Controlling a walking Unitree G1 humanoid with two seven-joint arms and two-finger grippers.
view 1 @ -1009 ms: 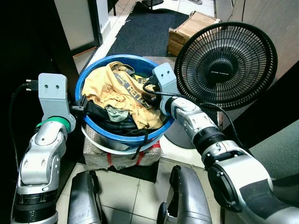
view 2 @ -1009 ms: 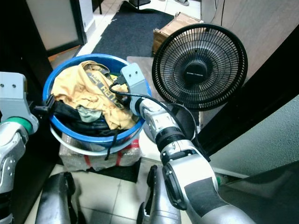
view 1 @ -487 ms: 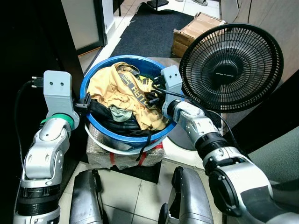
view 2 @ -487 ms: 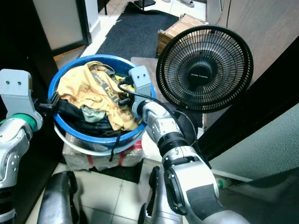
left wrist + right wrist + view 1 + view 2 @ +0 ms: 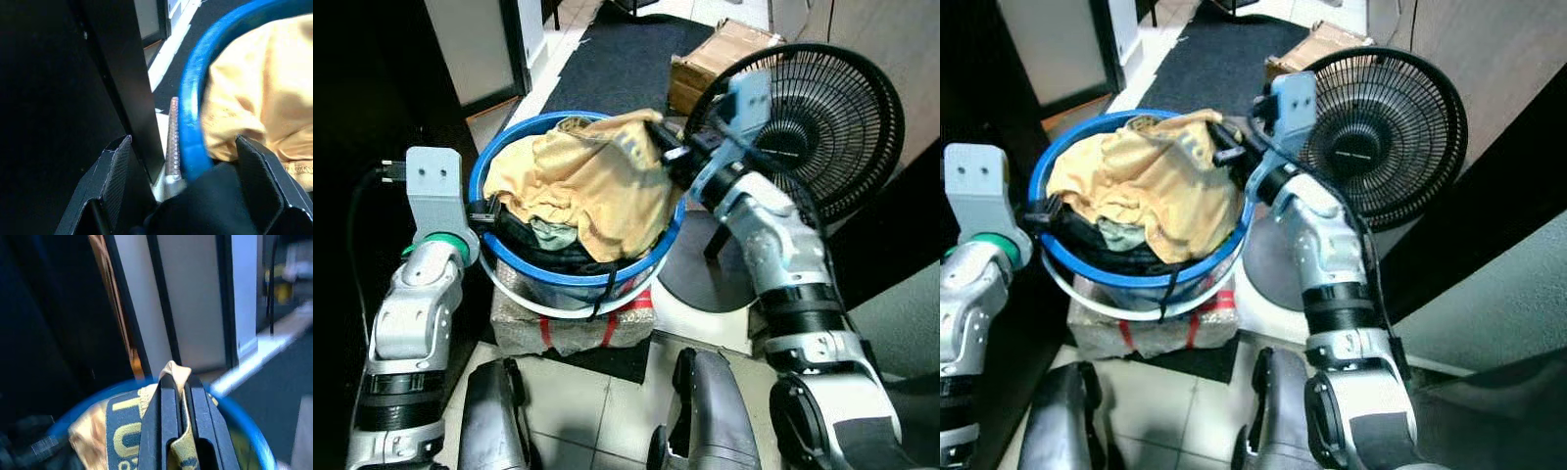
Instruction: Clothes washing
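A blue plastic basin (image 5: 501,166) full of clothes sits on a wrapped block in front of me. On top lies a mustard-yellow garment (image 5: 587,181) with a dark printed band; dark clothes (image 5: 543,253) lie under it. My right gripper (image 5: 658,137) is shut on the yellow garment at the basin's right rim and holds it lifted, a fold pinched between the fingers (image 5: 166,423). My left gripper (image 5: 485,211) is at the basin's left rim, its fingers (image 5: 115,176) spread either side of the blue rim (image 5: 193,112), open.
A black pedestal fan (image 5: 822,122) stands right beside the basin, behind my right arm. A cardboard box (image 5: 710,54) and a dark mat (image 5: 607,59) lie beyond. A dark cabinet edge (image 5: 122,88) rises close on the left. My legs (image 5: 705,411) are below.
My right gripper has risen and pulled up and to the right with the yellow garment, which now drapes from the basin's right side. The left gripper stays at the rim.
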